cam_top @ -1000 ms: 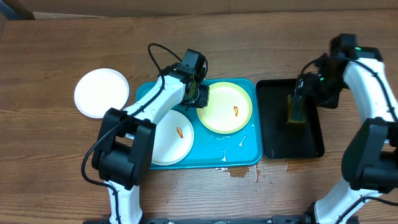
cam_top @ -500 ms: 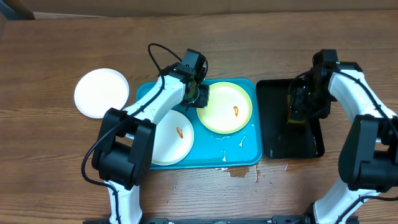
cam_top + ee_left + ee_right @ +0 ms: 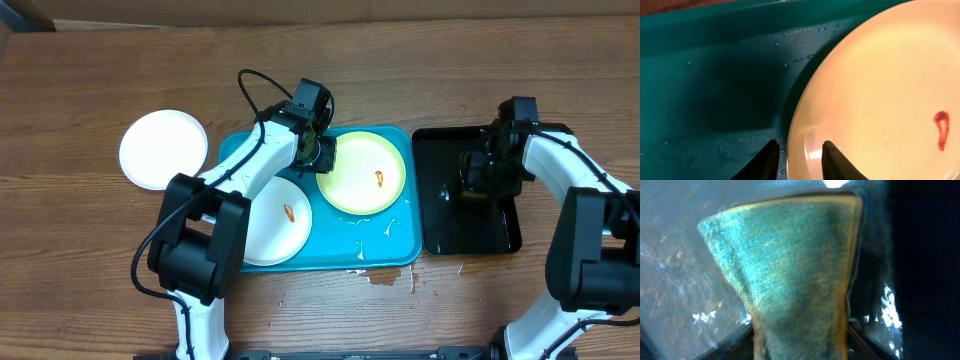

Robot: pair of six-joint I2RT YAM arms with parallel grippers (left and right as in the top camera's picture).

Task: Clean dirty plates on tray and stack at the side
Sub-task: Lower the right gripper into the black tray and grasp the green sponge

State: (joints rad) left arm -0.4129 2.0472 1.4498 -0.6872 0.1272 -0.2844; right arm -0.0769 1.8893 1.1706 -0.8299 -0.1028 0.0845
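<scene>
- Left hand (image 3: 801, 150) straddles the rim of the yellow-green plate (image 3: 880, 90), likely to steady it; whether it truly pinches is unclear.
- Right hand (image 3: 800, 340) clamps the sponge (image 3: 790, 260), probably for wiping.

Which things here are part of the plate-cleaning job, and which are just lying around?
Job: turquoise tray; yellow-green plate, left pincer at its rim; smeared white plate; clean-looking white plate left of the tray; sponge in the right pincer; black tray under the sponge.
Lying about: wet patch in front of the turquoise tray.
</scene>
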